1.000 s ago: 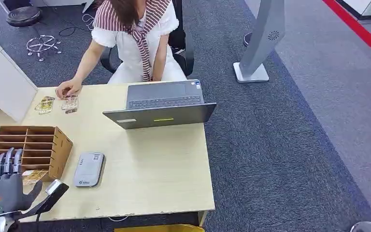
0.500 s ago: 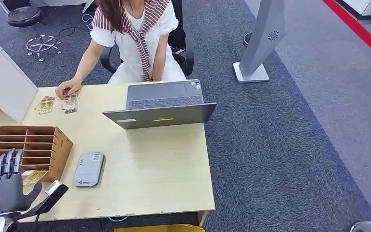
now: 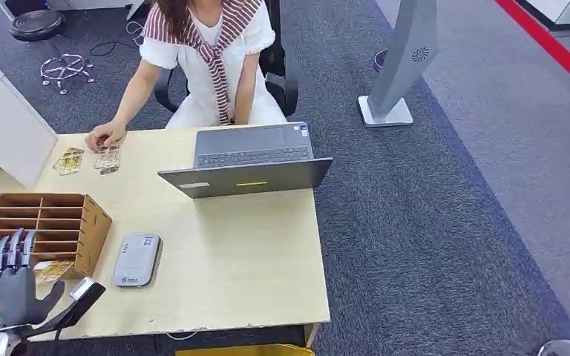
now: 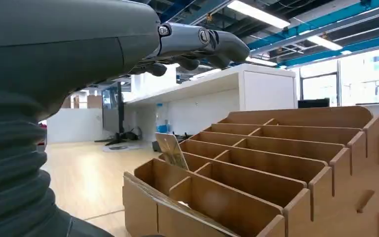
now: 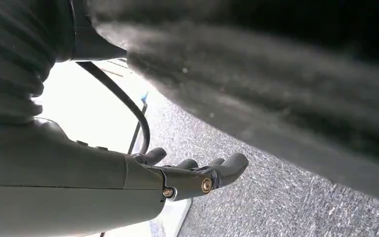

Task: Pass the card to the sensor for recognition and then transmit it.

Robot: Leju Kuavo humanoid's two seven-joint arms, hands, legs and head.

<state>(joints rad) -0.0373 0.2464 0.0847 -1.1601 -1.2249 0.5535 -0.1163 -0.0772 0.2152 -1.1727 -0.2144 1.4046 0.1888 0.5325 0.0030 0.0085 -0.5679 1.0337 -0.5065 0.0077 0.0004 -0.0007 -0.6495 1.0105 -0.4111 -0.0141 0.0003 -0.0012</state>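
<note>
Yellowish patterned card (image 3: 50, 270) leans in the brown slotted wooden rack (image 3: 82, 215); the grey left hand (image 3: 6, 285) hovers beside it, fingers spread, empty. Reaching carelessly could topple the rack.

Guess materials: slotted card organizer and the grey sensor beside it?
Card organizer: looks like thin laser-cut plywood or MDF, unfinished; tab-and-slot joints and darker cut edges show in the left wrist view. Sensor: probably moulded plastic, matte grey, rounded corners, printed label.
</note>
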